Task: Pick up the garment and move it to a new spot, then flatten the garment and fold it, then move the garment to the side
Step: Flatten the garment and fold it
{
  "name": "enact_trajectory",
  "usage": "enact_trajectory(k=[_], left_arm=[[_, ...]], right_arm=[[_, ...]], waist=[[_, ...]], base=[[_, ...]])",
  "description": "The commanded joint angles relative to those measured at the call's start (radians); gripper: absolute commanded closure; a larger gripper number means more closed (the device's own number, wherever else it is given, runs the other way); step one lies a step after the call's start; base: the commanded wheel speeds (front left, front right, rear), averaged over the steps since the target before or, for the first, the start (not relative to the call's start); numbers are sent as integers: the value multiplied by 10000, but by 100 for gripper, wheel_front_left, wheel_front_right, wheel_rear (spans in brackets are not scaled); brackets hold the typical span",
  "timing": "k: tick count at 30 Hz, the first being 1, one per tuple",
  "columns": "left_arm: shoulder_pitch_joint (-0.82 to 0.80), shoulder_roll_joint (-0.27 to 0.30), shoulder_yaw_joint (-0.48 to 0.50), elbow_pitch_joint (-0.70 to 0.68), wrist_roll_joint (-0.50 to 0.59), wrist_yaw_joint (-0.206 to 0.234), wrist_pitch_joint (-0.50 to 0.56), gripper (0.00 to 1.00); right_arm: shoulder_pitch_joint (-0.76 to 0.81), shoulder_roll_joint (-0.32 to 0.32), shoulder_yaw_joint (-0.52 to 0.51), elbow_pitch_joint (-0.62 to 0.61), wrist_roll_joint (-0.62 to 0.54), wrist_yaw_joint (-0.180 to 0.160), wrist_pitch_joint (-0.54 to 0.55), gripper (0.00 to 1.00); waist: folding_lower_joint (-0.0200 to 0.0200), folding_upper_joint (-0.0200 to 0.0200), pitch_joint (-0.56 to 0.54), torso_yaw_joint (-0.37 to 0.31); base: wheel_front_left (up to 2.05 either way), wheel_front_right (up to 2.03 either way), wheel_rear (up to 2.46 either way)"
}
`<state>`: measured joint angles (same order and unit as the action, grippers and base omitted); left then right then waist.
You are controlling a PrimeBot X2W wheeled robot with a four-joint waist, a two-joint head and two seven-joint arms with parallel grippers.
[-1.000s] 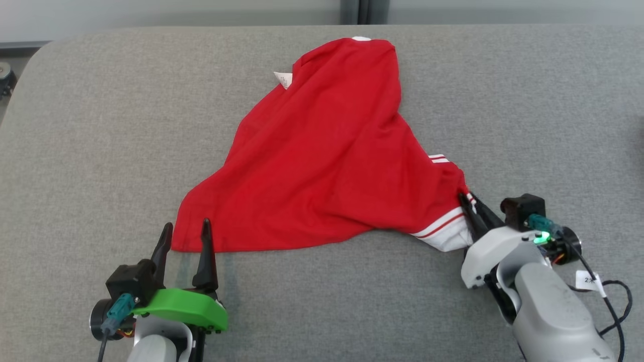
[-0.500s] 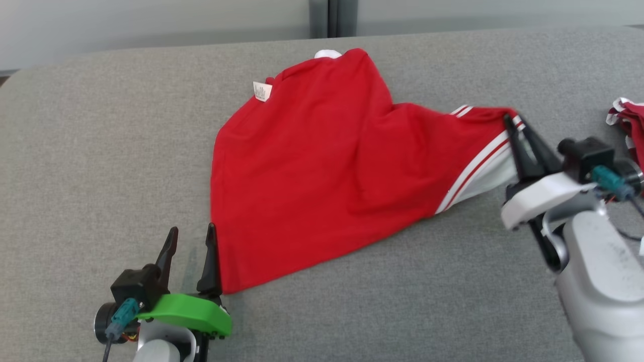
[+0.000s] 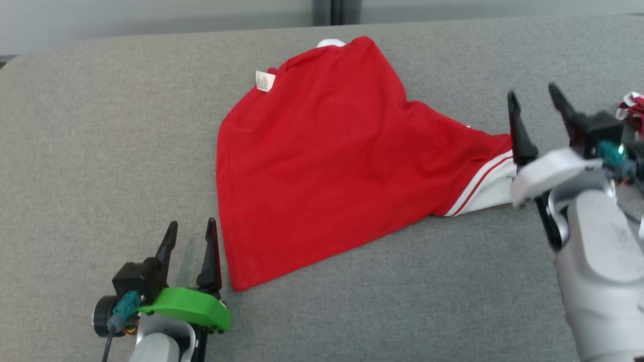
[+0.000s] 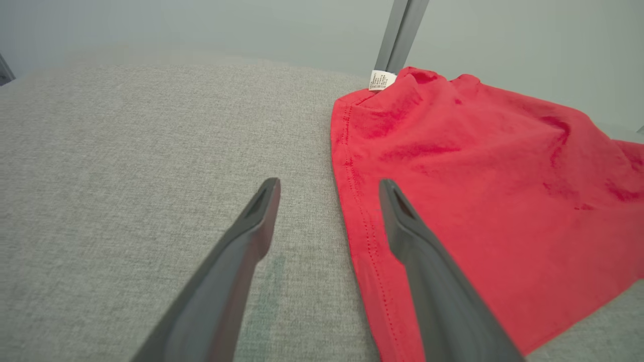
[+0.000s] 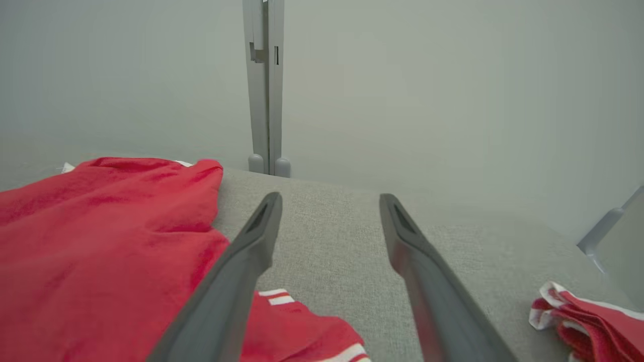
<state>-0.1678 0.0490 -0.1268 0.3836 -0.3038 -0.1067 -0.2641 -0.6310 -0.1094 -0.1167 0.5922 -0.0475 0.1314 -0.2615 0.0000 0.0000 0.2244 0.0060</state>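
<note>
Garment (image 3: 332, 166) is lying spread on the grey tabletop (image 3: 100, 125); left jaws are standing open at its near corner, and right jaws are gaping empty by its striped sleeve.

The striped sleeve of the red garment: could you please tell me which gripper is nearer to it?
Right. The right gripper is open right at the end of the sleeve. The left gripper, also open, sits at the opposite corner of the garment.

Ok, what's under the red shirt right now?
The red cloth shirt lies on the grey fabric-covered table, visible around it. A white bit pokes out at its far edge; the rest beneath is hidden.
</note>
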Motion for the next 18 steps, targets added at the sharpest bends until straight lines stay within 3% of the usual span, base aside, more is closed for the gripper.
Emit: enact_trajectory(k=[1, 9, 18], left_arm=[[162, 36, 84, -52, 111, -46, -1, 0], [631, 36, 194, -144, 463, -53, -1, 0], [1536, 36, 53, -197, 579, -56, -1, 0]], right_arm=[[565, 65, -10, -194, 108, -16, -42, 0], [2829, 283, -28, -1020, 599, -16, -45, 0], [4475, 456, -183, -1148, 865, -16, -46, 0]], waist=[[0, 0, -251, -116], [0, 0, -949, -380], [0, 0, -1780, -499]], base=[[0, 0, 0], [0, 0, 0], [0, 0, 0]])
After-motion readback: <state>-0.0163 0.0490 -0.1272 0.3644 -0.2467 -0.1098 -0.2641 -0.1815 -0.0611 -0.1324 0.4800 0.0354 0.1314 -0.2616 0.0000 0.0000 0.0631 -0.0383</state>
